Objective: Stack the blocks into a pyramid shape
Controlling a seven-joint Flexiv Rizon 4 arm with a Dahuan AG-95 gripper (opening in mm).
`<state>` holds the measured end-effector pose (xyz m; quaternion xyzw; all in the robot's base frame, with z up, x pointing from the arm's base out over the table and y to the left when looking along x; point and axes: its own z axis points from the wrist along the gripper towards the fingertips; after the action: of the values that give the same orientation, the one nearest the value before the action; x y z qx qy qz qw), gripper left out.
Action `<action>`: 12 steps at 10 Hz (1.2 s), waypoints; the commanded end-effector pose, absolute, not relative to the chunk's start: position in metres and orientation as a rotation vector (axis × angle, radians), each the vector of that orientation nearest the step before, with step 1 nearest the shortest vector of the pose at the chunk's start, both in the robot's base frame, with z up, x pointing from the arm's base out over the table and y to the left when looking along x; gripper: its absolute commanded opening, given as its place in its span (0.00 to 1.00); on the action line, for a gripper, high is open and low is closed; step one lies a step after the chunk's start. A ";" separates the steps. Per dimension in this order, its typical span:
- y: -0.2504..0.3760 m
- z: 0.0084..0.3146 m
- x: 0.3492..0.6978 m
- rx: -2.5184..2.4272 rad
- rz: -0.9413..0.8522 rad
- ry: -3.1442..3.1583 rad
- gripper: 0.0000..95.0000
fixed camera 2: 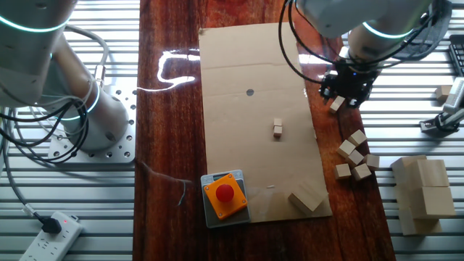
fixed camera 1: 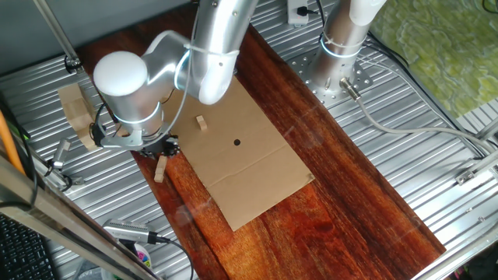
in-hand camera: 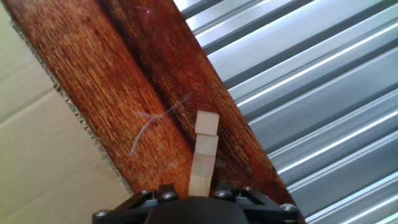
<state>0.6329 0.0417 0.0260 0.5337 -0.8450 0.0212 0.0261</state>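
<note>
Four small pale wooden blocks (in-hand camera: pixel 205 146) lie in a line on the dark wood, running away from my gripper (in-hand camera: pixel 198 186) in the hand view. The nearest one sits between the jaws, which stand a little apart from it, so the gripper looks open. In one fixed view the gripper (fixed camera 1: pixel 159 148) hovers low over this line of blocks (fixed camera 1: pixel 160 169) at the board's left edge. A small stack of blocks (fixed camera 2: pixel 278 128) stands on the cardboard sheet (fixed camera 2: pixel 246 65). Several loose blocks (fixed camera 2: pixel 355 148) lie on the wood near the gripper (fixed camera 2: pixel 346 93).
A red button box (fixed camera 2: pixel 225 194) and a larger wooden piece (fixed camera 2: pixel 306 198) sit at the cardboard's near end. A big pale slab-like block (fixed camera 2: pixel 420 192) rests on the ribbed metal table (in-hand camera: pixel 323 93). My own arm's base (fixed camera 1: pixel 338 62) stands at the back.
</note>
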 end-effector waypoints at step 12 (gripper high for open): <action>0.042 0.011 0.632 1.652 0.088 -2.636 0.00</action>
<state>0.6319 0.0416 0.0110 0.5311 -0.8467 0.0282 0.0146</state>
